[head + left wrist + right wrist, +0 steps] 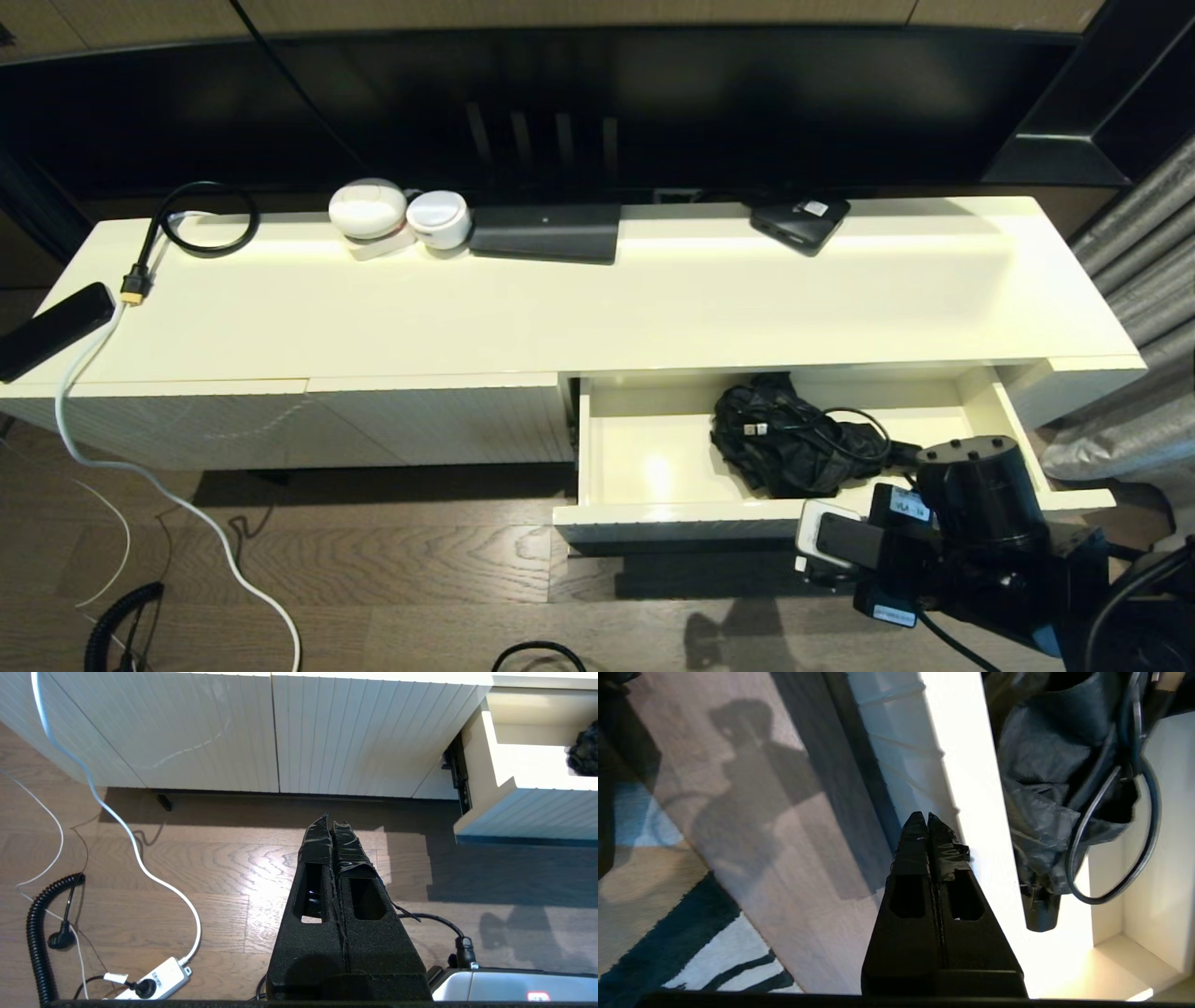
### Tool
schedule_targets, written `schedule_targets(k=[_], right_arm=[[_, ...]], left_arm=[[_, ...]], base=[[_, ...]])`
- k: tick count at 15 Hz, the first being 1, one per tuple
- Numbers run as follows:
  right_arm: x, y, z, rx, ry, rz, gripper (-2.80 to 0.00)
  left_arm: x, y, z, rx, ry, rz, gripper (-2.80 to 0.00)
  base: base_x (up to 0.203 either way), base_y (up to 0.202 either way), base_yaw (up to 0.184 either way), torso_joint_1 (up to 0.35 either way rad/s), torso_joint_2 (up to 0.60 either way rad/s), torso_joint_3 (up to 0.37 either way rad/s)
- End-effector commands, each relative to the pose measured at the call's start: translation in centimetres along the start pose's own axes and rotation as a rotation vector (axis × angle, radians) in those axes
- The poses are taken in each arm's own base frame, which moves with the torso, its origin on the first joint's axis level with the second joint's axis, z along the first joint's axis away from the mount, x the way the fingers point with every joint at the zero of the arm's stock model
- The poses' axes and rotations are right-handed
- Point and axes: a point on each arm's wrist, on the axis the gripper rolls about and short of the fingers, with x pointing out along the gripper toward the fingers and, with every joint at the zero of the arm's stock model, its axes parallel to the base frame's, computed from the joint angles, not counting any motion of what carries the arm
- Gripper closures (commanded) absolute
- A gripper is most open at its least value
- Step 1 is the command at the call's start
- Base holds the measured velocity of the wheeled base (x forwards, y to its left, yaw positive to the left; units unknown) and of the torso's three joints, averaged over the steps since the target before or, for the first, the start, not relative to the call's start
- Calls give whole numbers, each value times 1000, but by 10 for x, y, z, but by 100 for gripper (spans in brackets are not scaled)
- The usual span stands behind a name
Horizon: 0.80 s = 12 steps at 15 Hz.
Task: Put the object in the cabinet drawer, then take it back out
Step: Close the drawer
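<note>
The cabinet drawer (644, 467) stands pulled open at the cabinet's right half, its ribbed front (518, 809) facing me. Inside lies the object, a crumpled black bag with cables looped around it (794, 443), resting toward the drawer's middle-right. My right gripper (927, 817) is shut with nothing in it; it hovers at the drawer's front rim (971, 788), beside the bag (1041, 802) and apart from it. The right arm (971, 509) covers the drawer's front right corner. My left gripper (331, 821) is shut and empty, parked over the wooden floor left of the drawer.
On the cabinet top (653, 299) sit two white round devices (397, 217), a black flat box (546, 231), a small black box (800, 220), a coiled cable (205, 219) and a black remote (51, 329). Cables and a power strip (156, 977) lie on the floor. A curtain (1144, 243) hangs right.
</note>
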Motion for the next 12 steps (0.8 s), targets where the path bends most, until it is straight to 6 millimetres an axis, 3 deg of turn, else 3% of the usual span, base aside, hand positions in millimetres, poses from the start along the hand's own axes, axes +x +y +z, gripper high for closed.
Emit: schedule_targets(k=[1, 12], right_arm=[[1, -2, 2, -6, -6, -9, 0], [21, -20, 16, 9, -17, -143, 0]], left_arm=[[0, 0, 0, -1, 0, 1, 0], [0, 0, 0, -1, 0, 2, 0]], base=[[0, 0, 0, 0, 0, 0], [0, 0, 0, 0, 0, 0]])
